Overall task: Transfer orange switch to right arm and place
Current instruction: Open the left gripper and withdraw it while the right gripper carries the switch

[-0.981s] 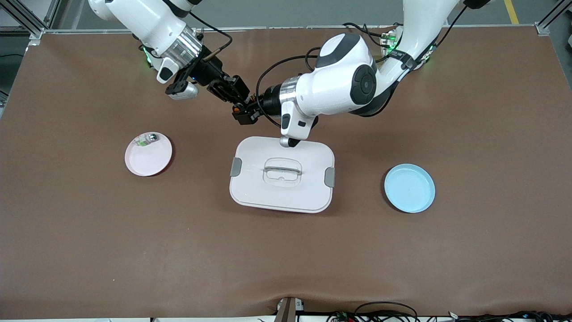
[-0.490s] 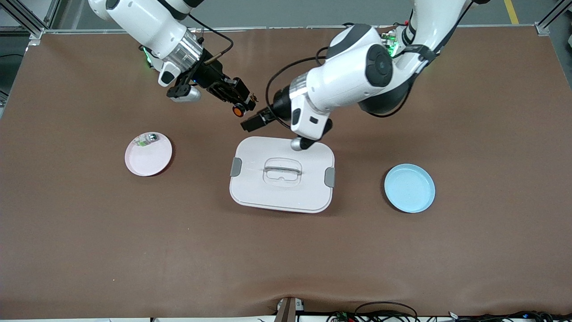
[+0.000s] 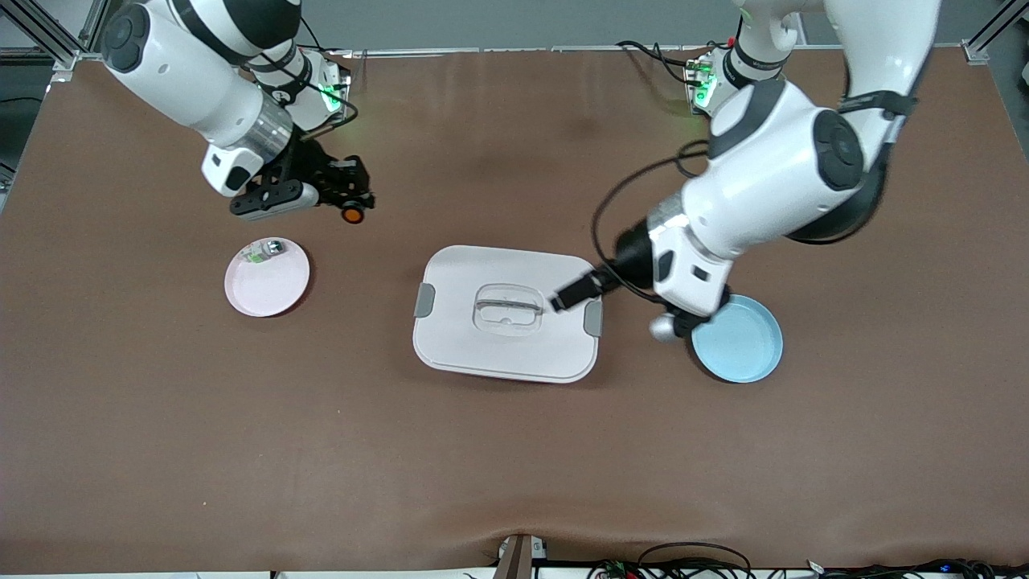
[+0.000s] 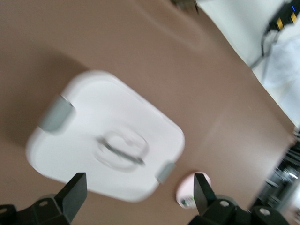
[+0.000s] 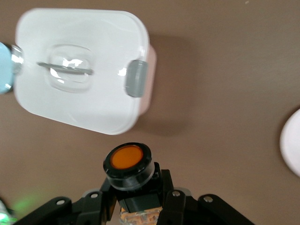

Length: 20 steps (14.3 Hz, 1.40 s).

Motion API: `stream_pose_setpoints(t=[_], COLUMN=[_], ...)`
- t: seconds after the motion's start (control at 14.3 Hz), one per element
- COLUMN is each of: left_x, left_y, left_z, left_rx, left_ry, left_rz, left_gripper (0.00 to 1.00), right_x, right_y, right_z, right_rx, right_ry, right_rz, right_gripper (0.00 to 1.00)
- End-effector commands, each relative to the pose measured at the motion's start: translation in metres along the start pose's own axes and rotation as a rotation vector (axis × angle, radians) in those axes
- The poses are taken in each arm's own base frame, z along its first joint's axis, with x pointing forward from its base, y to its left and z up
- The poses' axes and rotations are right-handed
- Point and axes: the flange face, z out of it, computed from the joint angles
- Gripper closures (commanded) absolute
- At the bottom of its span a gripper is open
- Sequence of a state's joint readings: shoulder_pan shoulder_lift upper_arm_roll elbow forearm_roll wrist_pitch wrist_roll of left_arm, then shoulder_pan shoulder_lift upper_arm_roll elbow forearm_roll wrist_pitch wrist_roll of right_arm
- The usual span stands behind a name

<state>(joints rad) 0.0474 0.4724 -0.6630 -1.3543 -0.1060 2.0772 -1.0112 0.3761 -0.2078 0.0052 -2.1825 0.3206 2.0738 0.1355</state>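
Orange-capped and pinched tight: the orange switch (image 3: 351,214) (image 5: 128,163) sits between the closed fingers of the right gripper (image 3: 344,198) (image 5: 138,199), up over bare table beside the pink plate (image 3: 267,277) (cap facing outward). The left gripper (image 3: 569,293) (image 4: 137,197) hangs over the white lidded box (image 3: 507,314), fingers spread wide, holding nothing.

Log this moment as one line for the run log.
handover: done | right gripper: shut on orange switch, over bare table above pink plate | left gripper: open, empty, over white lidded box | place: pending
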Motion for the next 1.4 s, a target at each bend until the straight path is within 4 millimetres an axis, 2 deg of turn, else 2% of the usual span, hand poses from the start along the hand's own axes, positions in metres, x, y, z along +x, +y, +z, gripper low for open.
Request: stream_pose_setpoints(t=[0.0,0.07,0.21,0.28,0.42,0.63,0.77,0.91,1.12,1.26,1.33], left_x=[0.027,0.042,0.092,0.108,0.128,0.15,0.151,0.142,0.133,0.126,0.129], left_y=[-0.027,-0.043,-0.093,-0.112,-0.137,-0.17,-0.182,-0.181,-0.192,-0.194,-0.206], left_z=[-0.033,-0.038,-0.065,-0.08,-0.1,-0.12,-0.133,-0.148,-0.159,-0.17,-0.178], left_rx=[0.107,0.17,0.287,0.332,0.415,0.482,0.506,0.528,0.581,0.584,0.592], left_ry=[0.102,0.114,0.136,0.144,0.152,0.136,0.112,0.127,0.074,0.07,0.051], left_rz=[0.052,0.094,0.178,0.238,0.37,0.389,0.375,0.371,0.336,0.324,0.301], left_gripper=[0.0,0.0,0.0,0.0,0.0,0.0,0.0,0.0,0.0,0.0,0.0], right_x=[0.001,0.002,0.003,0.003,0.007,0.015,0.021,0.03,0.044,0.05,0.051], right_y=[0.027,0.04,0.065,0.078,0.105,0.14,0.163,0.196,0.253,0.278,0.282], right_z=[-0.011,-0.012,-0.013,-0.013,-0.015,-0.013,-0.01,-0.002,0.023,0.045,0.054], right_rx=[-0.11,-0.141,-0.201,-0.223,-0.268,-0.321,-0.318,-0.311,-0.301,-0.295,-0.288], right_ry=[-0.025,-0.04,-0.082,-0.111,-0.139,-0.178,-0.19,-0.197,-0.207,-0.212,-0.22], right_rz=[-0.171,-0.219,-0.331,-0.382,-0.482,-0.583,-0.683,-0.772,-0.946,-1.013,-1.012], right_gripper=[0.93,0.93,0.97,0.99,0.99,0.99,0.99,0.99,0.99,0.99,0.99])
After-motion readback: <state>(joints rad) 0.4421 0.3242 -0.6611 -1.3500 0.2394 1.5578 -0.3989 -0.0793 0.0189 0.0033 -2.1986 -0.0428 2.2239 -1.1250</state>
